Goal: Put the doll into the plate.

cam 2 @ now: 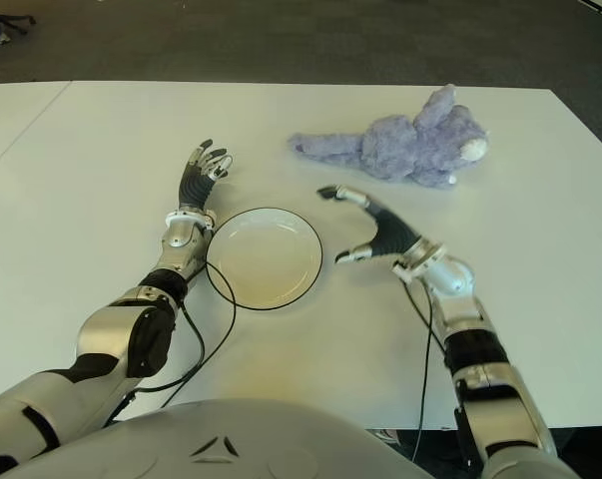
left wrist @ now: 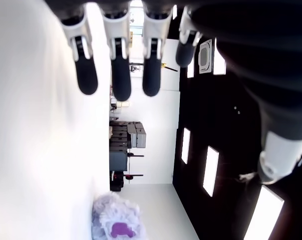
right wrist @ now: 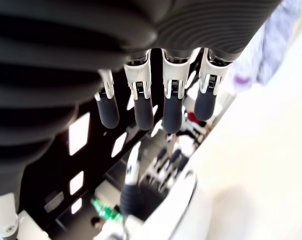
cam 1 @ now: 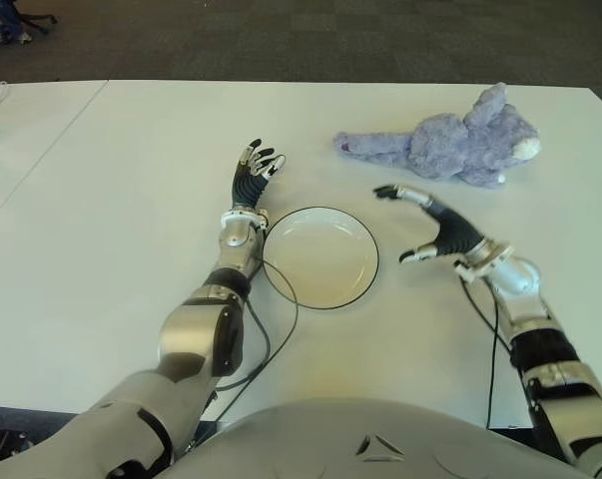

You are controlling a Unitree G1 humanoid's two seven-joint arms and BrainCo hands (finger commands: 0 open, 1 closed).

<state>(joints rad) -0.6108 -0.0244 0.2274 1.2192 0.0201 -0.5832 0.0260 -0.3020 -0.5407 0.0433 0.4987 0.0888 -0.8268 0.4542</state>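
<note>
A purple plush doll (cam 1: 450,142) lies on its side on the white table (cam 1: 111,220) at the far right. The white plate (cam 1: 318,256) with a dark rim sits in the middle, holding nothing. My right hand (cam 1: 430,228) hovers between plate and doll, just near of the doll, fingers spread and holding nothing. My left hand (cam 1: 256,170) shows just left of the plate's far edge, fingers extended and holding nothing. The left wrist view catches the doll (left wrist: 115,222) far off.
A black cable (cam 1: 276,329) loops along the plate's near left side by my left forearm. The table's far edge meets dark carpet (cam 1: 310,40). A second table (cam 1: 21,130) adjoins on the left.
</note>
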